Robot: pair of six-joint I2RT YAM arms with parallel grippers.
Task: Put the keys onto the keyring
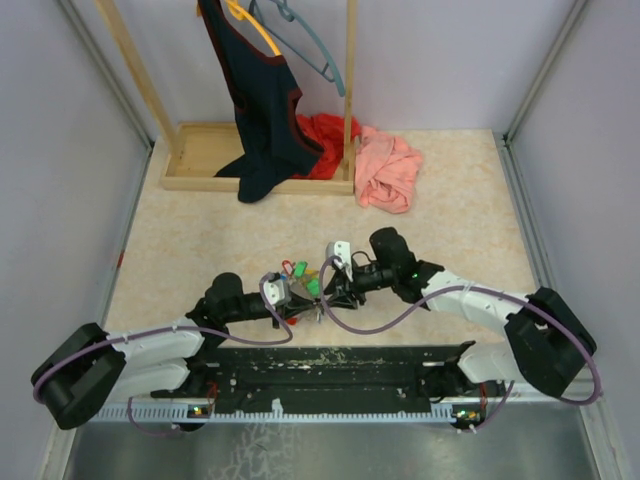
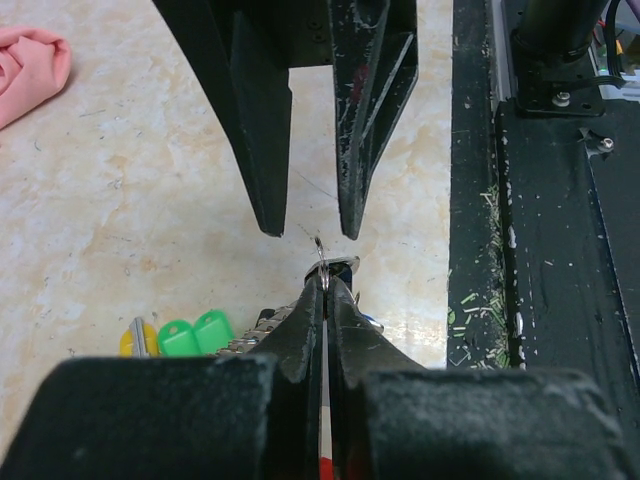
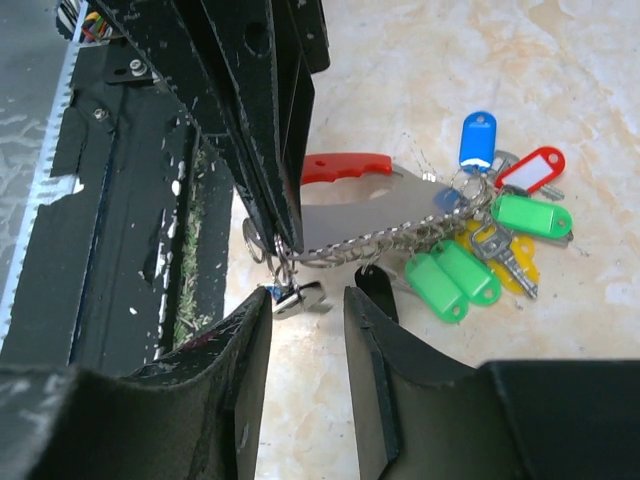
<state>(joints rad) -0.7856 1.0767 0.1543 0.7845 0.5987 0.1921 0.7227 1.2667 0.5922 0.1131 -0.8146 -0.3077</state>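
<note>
My left gripper (image 2: 322, 285) is shut on thin wire rings, above a red loop with a grey metal part. The rings (image 3: 255, 240) poke out at its tips. A small silver key (image 3: 296, 298) dangles from those rings, just ahead of my open right gripper (image 3: 308, 305), which holds nothing. A chain leads to the bunch of keys (image 3: 500, 215) with blue, red, green and yellow heads lying on the table. In the top view the left gripper (image 1: 305, 305) and the right gripper (image 1: 330, 297) meet tip to tip beside that bunch (image 1: 300, 272).
The black base plate (image 1: 330, 370) lies right in front of both grippers at the near edge. Far back stand a wooden rack (image 1: 200, 150) with a dark garment (image 1: 260, 110) on a hanger, a red cloth (image 1: 325, 130) and a pink cloth (image 1: 388, 170).
</note>
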